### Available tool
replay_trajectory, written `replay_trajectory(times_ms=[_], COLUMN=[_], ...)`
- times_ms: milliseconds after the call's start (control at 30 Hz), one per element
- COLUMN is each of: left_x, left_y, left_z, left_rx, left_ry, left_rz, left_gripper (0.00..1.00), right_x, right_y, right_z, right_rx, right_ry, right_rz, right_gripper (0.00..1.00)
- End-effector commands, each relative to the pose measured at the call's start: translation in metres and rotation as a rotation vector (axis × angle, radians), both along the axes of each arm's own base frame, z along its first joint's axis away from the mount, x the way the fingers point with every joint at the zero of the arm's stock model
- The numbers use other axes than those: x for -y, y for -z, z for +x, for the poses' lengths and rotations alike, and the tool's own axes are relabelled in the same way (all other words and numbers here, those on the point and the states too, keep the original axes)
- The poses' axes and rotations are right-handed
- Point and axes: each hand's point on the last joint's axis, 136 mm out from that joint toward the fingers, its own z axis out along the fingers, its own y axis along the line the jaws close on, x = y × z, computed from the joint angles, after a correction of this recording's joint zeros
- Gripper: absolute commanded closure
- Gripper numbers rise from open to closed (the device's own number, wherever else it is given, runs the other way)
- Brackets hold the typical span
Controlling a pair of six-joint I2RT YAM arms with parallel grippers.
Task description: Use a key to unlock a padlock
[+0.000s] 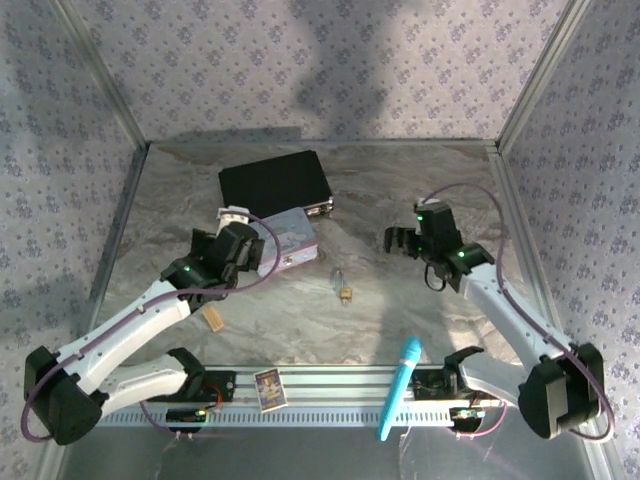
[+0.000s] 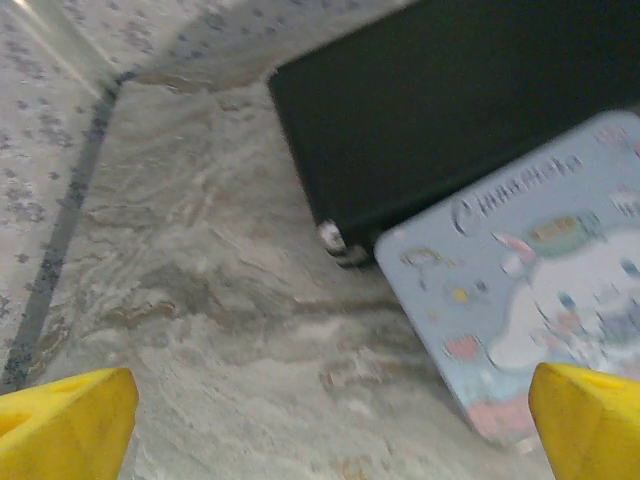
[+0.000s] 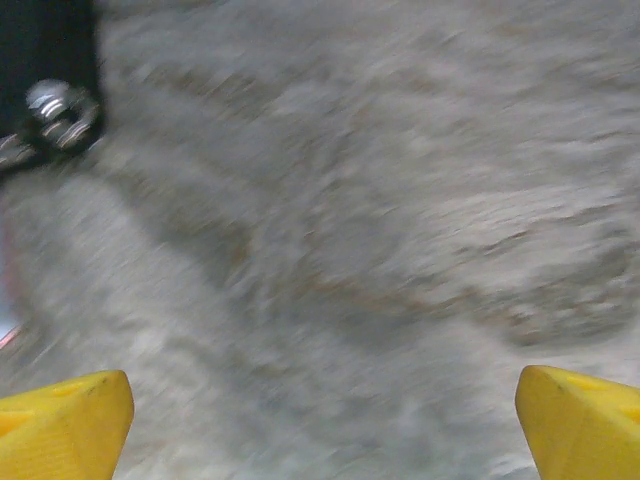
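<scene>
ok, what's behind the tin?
A black case, lying flat, close behind the tin. Whether they touch can't be told; the left gripper hides the tin's left end from above.

A marbled grey table (image 1: pixel 420 310) carries a black case (image 1: pixel 275 183) with a pastel tin (image 1: pixel 295 245) just beside it. The padlock (image 1: pixel 344 294) lies mid-table, well apart from a tan block (image 1: pixel 213 318).
</scene>
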Motion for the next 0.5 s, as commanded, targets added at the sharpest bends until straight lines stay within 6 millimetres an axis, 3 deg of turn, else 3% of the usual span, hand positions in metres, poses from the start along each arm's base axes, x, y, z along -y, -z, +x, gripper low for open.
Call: replay_trajectory(times_ms=[0,67,200,333,467], left_x=[-0.027,-0.055,-0.105,-0.128,-0.135], left_y=[-0.029,-0.026,0.013,0.042,0.066], left_z=[0.021,0.032,0.053,0.061,0.073], left_rx=[0.153,0.196,0.204,0.206,0.238], left_ry=[-0.109,-0.195,-0.286,-0.332,-0.304], left_rz=[-0.013,-0.002,0.014,-0.035,-0.162], left_gripper=[0.00,0.00,0.00,0.00,0.00], right_x=[0.047,0.063,0.093,0.110,0.111], right_y=[-0.007,-0.008,0.011,0.032,0.047], right_z=[0.014,0.016,0.023,0.033,0.042], right_rx=[0.137,0.168,0.224,0.278,0.316], right_ry=[0.111,0.144,0.188,0.222,0.201], right_rz=[-0.157,-0.152,-0.170,-0.158,-0.153], right_gripper=[0.04,0.03,0.02,0.03,0.03])
